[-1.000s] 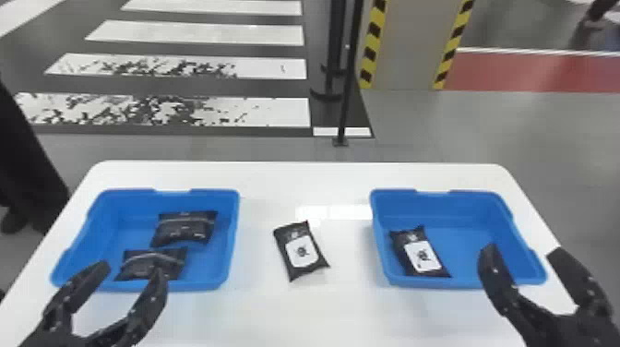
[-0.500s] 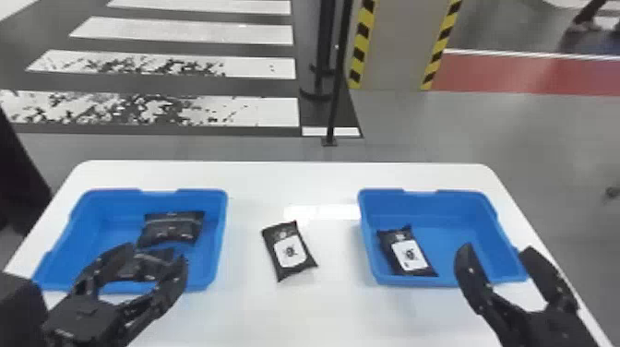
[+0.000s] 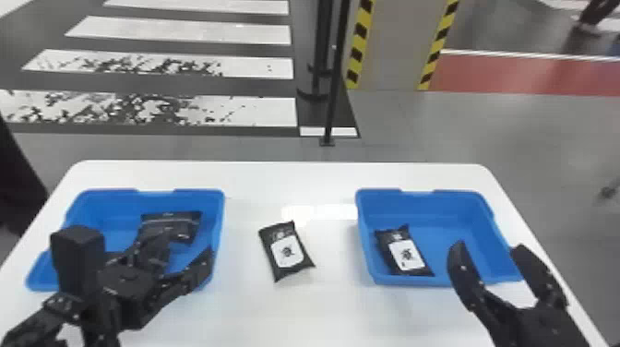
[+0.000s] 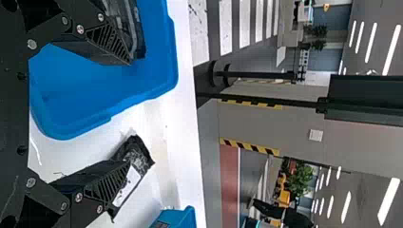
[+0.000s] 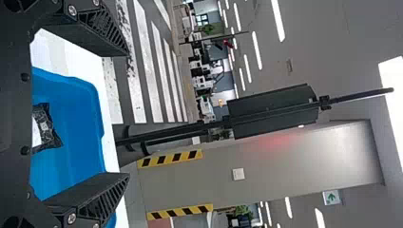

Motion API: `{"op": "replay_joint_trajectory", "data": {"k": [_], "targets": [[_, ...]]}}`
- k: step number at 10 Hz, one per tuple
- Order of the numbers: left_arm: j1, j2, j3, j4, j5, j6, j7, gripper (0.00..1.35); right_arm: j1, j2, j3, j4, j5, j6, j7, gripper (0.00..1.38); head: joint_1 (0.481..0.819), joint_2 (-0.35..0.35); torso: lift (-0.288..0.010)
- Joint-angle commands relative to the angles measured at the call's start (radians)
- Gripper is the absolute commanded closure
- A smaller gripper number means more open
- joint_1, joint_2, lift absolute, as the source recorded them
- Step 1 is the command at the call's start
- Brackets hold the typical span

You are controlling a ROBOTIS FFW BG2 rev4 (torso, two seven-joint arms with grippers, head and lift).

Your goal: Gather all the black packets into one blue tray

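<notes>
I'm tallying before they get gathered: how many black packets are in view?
4: two packets in the left tray, one on the table, one in the right tray. One is mostly hidden behind the left gripper.

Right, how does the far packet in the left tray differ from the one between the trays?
The left-tray packet lies crosswise, its visible part plain dark; the middle packet points mostly away from you, white label up. The first is inside a tray, the second on the table. Both are black.

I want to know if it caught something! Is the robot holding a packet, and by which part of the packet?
No, nothing is held: the left claw and right claw are both open, gripping nothing.
</notes>
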Motion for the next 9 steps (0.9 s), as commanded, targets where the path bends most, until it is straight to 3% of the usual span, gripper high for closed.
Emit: {"op": "replay_joint_trajectory", "data": {"k": [1,5,9], "targets": [[-0.081,0.008,-0.060,0.068,-0.007,-0.019,0.000,0.30,-0.002,0.000,0.000,0.001,-0.002,0.000,0.000,0.12,0.695,-0.115,-0.110],[-0.257,0.038,-0.254,0.233,-0.013,0.006,0.005,0.28,-0.002,0.000,0.000,0.006,-0.008,0.000,0.000,0.12,0.695,-0.212,-0.110],[-0.412,0.043,-0.368,0.436,-0.041,0.028,0.027,0.28,-0.005,0.000,0.002,0.008,-0.016,0.000,0.000,0.12,0.695,-0.272,-0.110]]}}
